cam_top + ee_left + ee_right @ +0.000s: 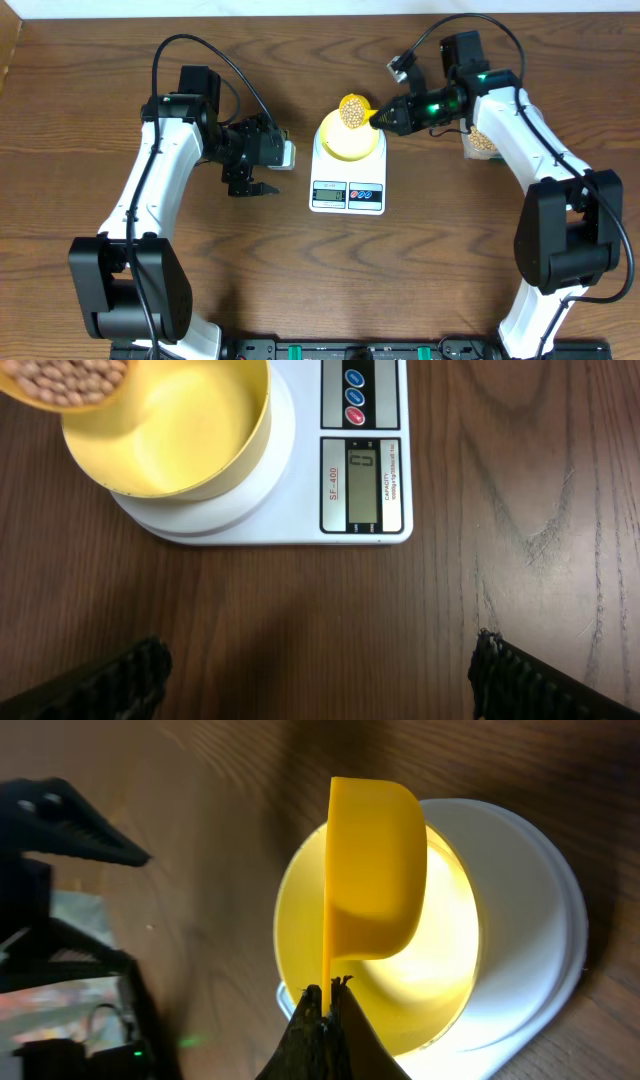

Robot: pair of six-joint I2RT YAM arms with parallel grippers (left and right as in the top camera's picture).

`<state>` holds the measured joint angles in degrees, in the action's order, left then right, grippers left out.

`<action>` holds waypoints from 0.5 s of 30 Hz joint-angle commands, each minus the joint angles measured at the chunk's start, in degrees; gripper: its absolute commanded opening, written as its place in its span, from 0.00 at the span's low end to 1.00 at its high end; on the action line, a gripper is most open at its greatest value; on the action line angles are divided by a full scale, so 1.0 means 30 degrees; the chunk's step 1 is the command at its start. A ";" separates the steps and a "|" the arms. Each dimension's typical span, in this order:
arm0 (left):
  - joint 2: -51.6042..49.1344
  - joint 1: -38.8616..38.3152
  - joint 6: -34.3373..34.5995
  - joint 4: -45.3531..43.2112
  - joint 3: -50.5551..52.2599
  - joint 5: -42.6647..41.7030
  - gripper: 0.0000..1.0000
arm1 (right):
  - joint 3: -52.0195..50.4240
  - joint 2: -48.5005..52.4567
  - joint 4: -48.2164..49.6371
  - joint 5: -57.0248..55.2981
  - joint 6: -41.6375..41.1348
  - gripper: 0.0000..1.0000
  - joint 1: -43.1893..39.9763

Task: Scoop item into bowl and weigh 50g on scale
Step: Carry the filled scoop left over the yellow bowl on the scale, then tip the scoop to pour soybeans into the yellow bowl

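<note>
R claw (378, 117) pinched tight on the scoop (353, 110) handle. Scoop sits straight ahead of its tips, open side up, heaped w/ beans (70, 378), not tipped. Bowl (190, 440) is just below the scoop, on the scale (300, 525); bowl looks empty, display reads 0. L claw (250, 188) spread wide, nothing in it, scale ahead of it. Bean tub (482, 142) behind R claw, partly under its arm. So: 1st scoop loaded; pouring + trimming to 50g all left to do.
</note>
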<state>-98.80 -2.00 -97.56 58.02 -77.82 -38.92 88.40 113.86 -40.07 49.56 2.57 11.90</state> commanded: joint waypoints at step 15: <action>0.0000 -0.0036 -0.0270 0.0044 -0.0015 -0.0372 0.98 | 0.0000 -0.3075 -0.0597 -0.3818 0.1851 0.01 0.1056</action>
<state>-98.80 -2.00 -97.56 58.02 -77.82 -38.92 88.38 108.20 -41.15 40.60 4.32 13.34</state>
